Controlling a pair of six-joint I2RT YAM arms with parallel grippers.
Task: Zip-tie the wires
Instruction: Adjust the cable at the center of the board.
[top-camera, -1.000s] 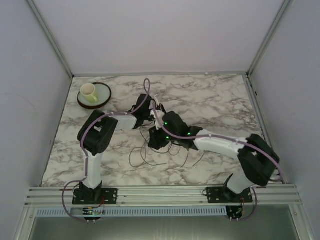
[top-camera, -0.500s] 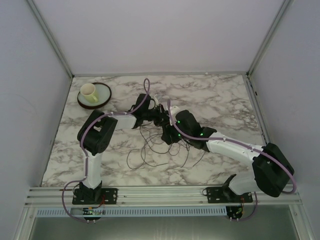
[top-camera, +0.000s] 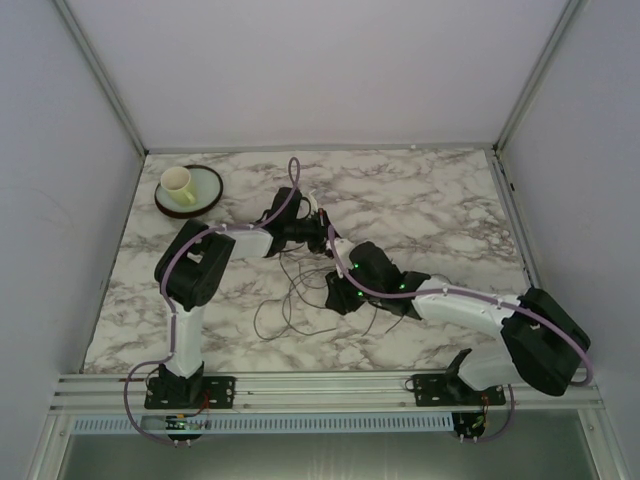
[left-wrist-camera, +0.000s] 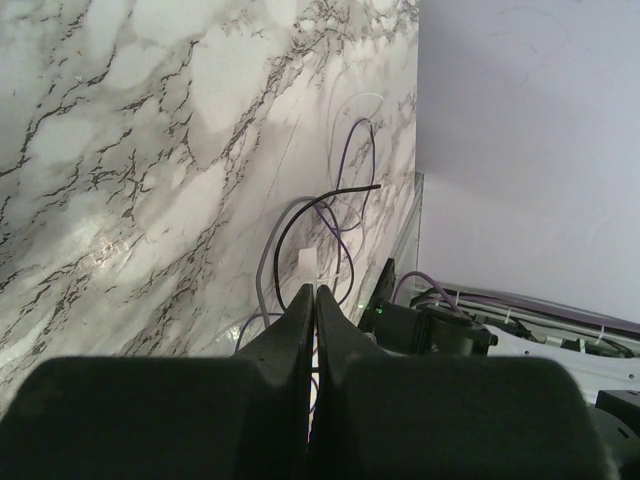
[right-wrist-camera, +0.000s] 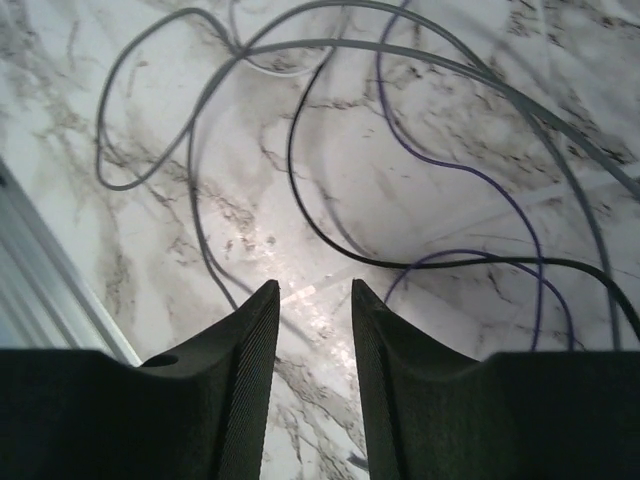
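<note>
The wires (top-camera: 290, 300) are thin dark, grey and purple strands lying in loose loops on the marble table (top-camera: 440, 200). In the right wrist view they curl ahead of my open, empty right gripper (right-wrist-camera: 312, 285), a black wire (right-wrist-camera: 290, 150) among them. A faint pale strip lies on the table between its fingertips. My left gripper (left-wrist-camera: 312, 288) is shut on a thin white zip tie whose head (left-wrist-camera: 306, 265) sticks out past the fingertips, beside a black wire loop (left-wrist-camera: 330, 193). In the top view the left gripper (top-camera: 318, 237) sits just behind the right gripper (top-camera: 335, 297).
A cream cup (top-camera: 177, 183) stands on a green saucer (top-camera: 205, 193) at the table's back left. White walls enclose the table on three sides. A metal rail (top-camera: 320, 385) runs along the near edge.
My right gripper moved a little to the right and nearer and now sits low over the wires. The left gripper has hardly moved and stays shut.
</note>
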